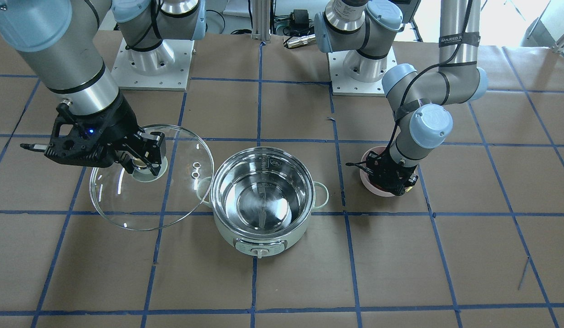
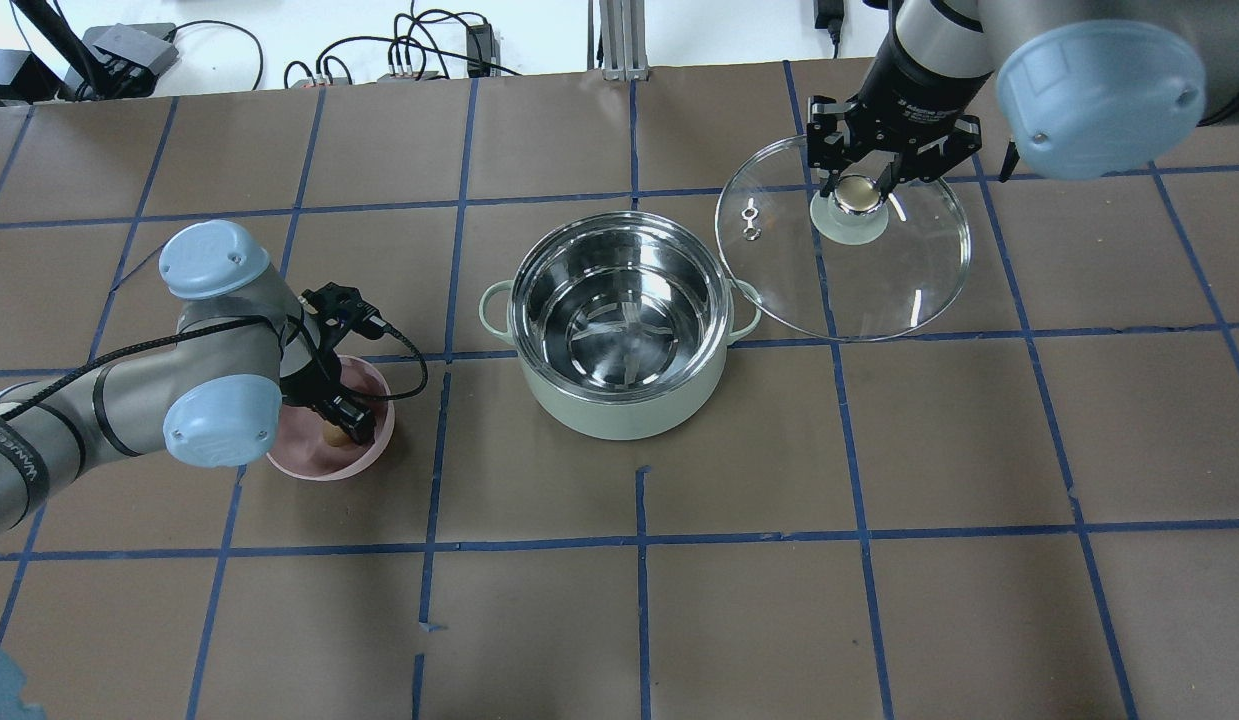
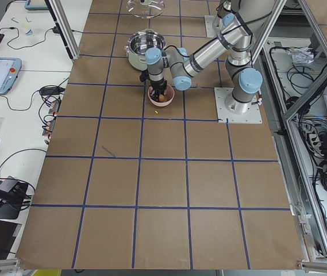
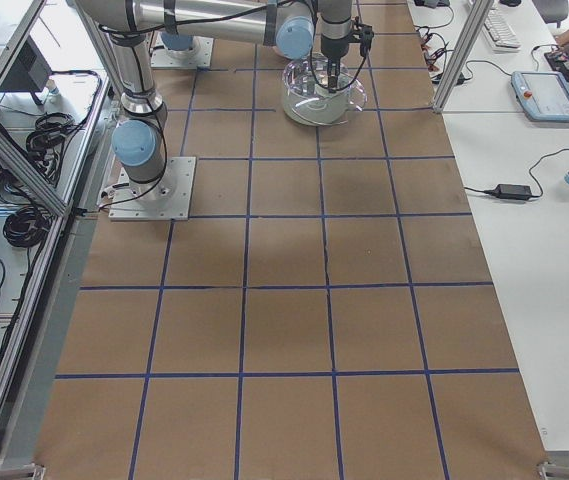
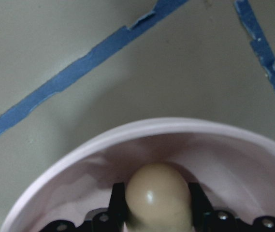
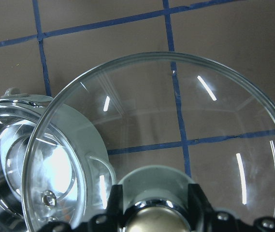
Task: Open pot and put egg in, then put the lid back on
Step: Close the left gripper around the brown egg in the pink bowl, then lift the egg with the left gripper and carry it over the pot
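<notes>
the bench [image 2: 879, 450] is seen crossed by blue tape lines, and at its middle the pot [image 2: 629, 405] is found open, its steel inside bare. the lid [image 2: 909, 270] is held off to the robot's right of the pot, its edge overlapping the pot's near loop handle in the overhead view; the right claw [image 2: 859, 185] is clamped on the beige knob. over on the robot's left, well apart from the pot, the pink bowl [image 2: 324, 472] is sat on the bench with the egg [image 5: 155, 186] low inside it. the left claw [image 5: 156, 200] is reached down into the bowl, and its fingers [image 5: 119, 195] are pressed to both sides of the egg, so a grip on the egg is judged to be made.

the step in hand is judged to be the egg's pick-up. it would be best done with a straight lift until the bowl's rim is cleared, so the bowl is not dragged along. gentle pressure is called for, since a smooth oval can be squeezed out of the fingers. the lid is best kept aside until the egg is set low in the pot, not dropped.

whether the egg rests on the bowl floor or is raised off it cannot be told. in the front view the egg is hidden by the wrist. the lid's height above the bench is hard to judge.
</notes>
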### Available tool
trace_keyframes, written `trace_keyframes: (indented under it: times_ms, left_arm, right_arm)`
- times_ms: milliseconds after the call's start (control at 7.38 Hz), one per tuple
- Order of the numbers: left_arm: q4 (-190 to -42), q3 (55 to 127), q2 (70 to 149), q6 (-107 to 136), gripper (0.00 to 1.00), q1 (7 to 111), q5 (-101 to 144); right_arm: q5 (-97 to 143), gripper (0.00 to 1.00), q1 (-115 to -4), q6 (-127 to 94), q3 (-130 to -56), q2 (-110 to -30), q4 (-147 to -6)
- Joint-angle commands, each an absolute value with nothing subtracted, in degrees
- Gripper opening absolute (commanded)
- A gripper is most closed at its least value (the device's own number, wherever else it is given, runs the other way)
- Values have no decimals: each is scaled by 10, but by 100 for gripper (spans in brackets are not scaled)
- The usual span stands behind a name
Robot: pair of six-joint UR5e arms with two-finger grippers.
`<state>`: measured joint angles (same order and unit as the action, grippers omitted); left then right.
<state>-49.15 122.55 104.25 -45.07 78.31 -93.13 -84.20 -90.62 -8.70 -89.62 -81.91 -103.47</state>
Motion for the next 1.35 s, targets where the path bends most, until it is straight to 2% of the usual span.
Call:
trace_keyframes:
  times_ms: [0, 271, 677, 948, 1219]
  left_arm:
    - [-494, 1220, 1035, -450, 5, 783, -932]
    - [-531, 1192, 1000, -408, 5, 794, -929]
    - [-698, 1063, 955, -199, 5, 871, -904]
    - [-699, 1004, 981, -24, 5, 971, -878]
    - [-682, 942, 1062, 25, 5, 1058, -870]
  right_arm:
    - [-842, 33, -906, -87, -896, -819, -1035]
    - [-842, 33, -906, -87, -896, -819, -1035]
    - [-842, 33, -906, -87, -896, -819, -1035]
    - [-842, 34, -906, -87, -896, -819, -1035]
    - [-841, 34, -906, -87, -895, -819, -1036]
